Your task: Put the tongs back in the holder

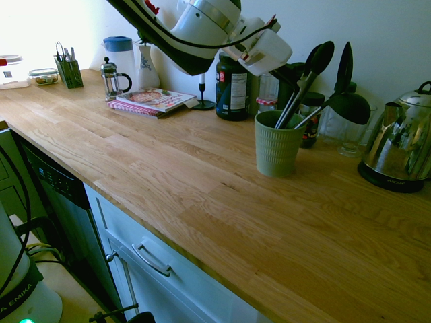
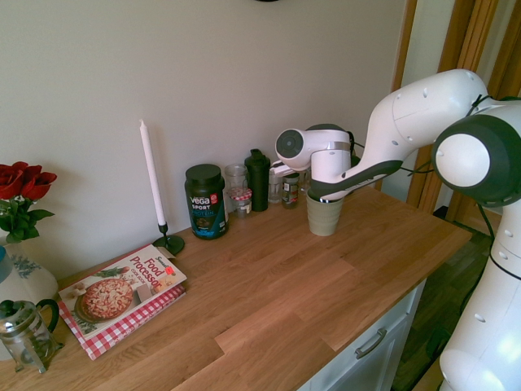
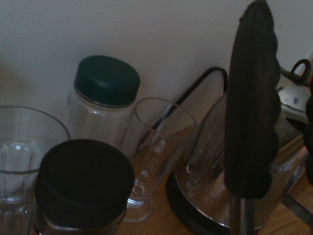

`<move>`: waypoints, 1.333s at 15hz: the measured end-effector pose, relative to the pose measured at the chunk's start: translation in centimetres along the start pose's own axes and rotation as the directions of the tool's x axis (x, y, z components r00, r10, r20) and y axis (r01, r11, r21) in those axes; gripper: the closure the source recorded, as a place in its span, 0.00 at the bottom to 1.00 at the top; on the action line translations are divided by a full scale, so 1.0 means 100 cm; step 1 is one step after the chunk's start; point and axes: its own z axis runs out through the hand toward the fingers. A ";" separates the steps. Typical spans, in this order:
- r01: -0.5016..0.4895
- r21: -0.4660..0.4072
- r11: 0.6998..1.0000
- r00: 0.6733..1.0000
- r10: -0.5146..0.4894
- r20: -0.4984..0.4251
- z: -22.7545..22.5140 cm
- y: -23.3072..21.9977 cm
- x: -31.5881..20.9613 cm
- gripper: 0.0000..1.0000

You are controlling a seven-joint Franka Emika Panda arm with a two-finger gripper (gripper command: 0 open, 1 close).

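Note:
The sage-green ribbed holder (image 1: 277,148) stands on the wooden counter, also seen from the other side (image 2: 324,218). The tongs (image 1: 304,79) stand slanted in it, silver arms down inside the cup and black tips up and to the right. My gripper (image 1: 288,75) hangs just above the holder's rim and is shut on the tongs' arms. In the second exterior view the gripper (image 2: 326,194) sits directly over the cup and hides the tongs. One black tong tip (image 3: 252,98) rises close up in the wrist view.
A black ladle (image 1: 350,106) leans out of the holder to the right. A steel kettle (image 1: 397,145) stands right of it. Glasses and jars (image 1: 337,131) line the wall behind. A dark protein tub (image 1: 233,87), a candle (image 2: 152,183) and a cookbook (image 1: 151,101) lie left.

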 end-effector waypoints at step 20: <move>0.103 0.041 0.994 0.981 -0.108 0.162 -0.107 0.042 0.029 0.00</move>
